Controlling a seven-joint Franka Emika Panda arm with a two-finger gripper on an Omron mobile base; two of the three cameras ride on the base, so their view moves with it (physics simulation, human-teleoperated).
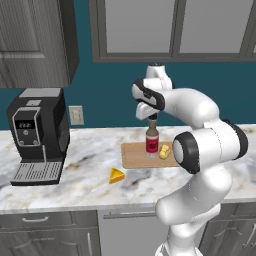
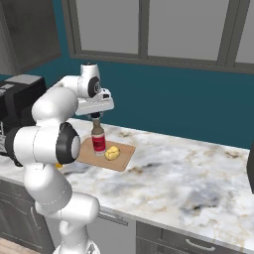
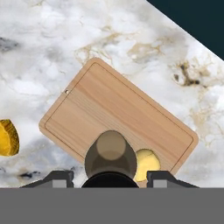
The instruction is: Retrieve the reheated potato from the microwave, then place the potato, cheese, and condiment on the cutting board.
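Cheese (image 1: 117, 176) lies alone on the marble counter (image 1: 90, 150), off the cutting board's (image 1: 134, 156) left front corner, so 1 of 3 items is not yet placed. Condiment bottle (image 1: 152, 142) stands upright near the board's middle, the gripper (image 1: 153, 118) directly above with jaws closed on its cap, probably to keep it from tipping. Potato (image 1: 165, 151) rests just beside it, toward the right edge.

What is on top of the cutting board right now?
The condiment bottle stands upright on the cutting board with the potato beside it. The cheese lies off it, on the counter.
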